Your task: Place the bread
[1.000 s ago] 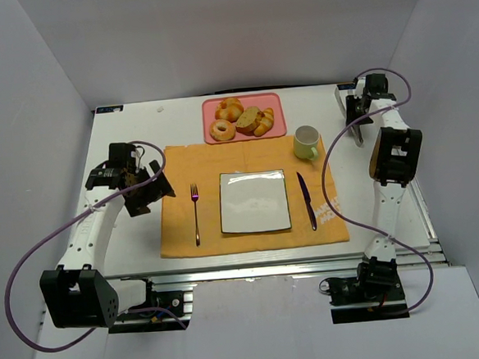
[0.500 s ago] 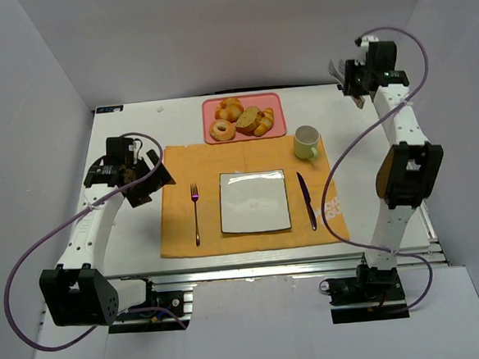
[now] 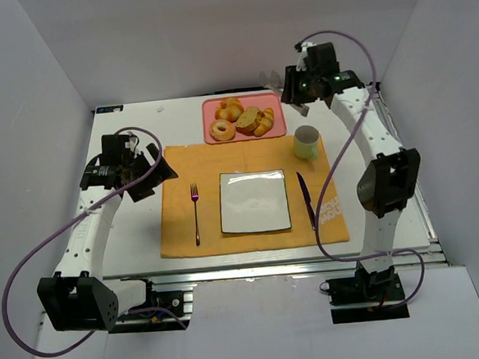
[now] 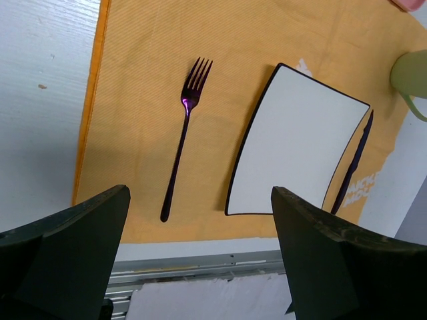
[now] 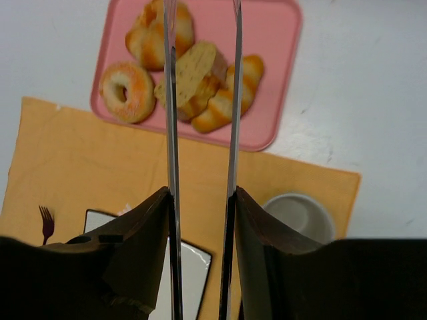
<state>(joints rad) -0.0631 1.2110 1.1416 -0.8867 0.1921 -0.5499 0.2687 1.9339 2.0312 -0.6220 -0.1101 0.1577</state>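
Observation:
The bread (image 3: 248, 118) is a tan oval slice with a brown crust. It leans among other pastries on the pink tray (image 3: 275, 103) at the back. In the right wrist view the bread (image 5: 193, 70) shows between two thin metal tong blades (image 5: 235, 100). My right gripper (image 3: 292, 89) hovers above the tray's right end. Its fingers (image 5: 200, 193) press on the tongs, whose blades stand apart and empty. My left gripper (image 3: 153, 176) is open and empty over the placemat's left edge, and its wrist view (image 4: 200, 253) looks down on fork and plate.
A donut (image 3: 222, 130), a croissant (image 3: 264, 122) and a roll (image 3: 229, 108) share the tray. On the orange placemat (image 3: 252, 240) lie a white square plate (image 3: 254, 201), a purple fork (image 3: 196, 211) and a dark knife (image 3: 307, 199). A green mug (image 3: 306, 142) stands behind the knife.
My right arm has swung from the back right corner leftward to above the tray's right end. My left gripper has shifted slightly back.

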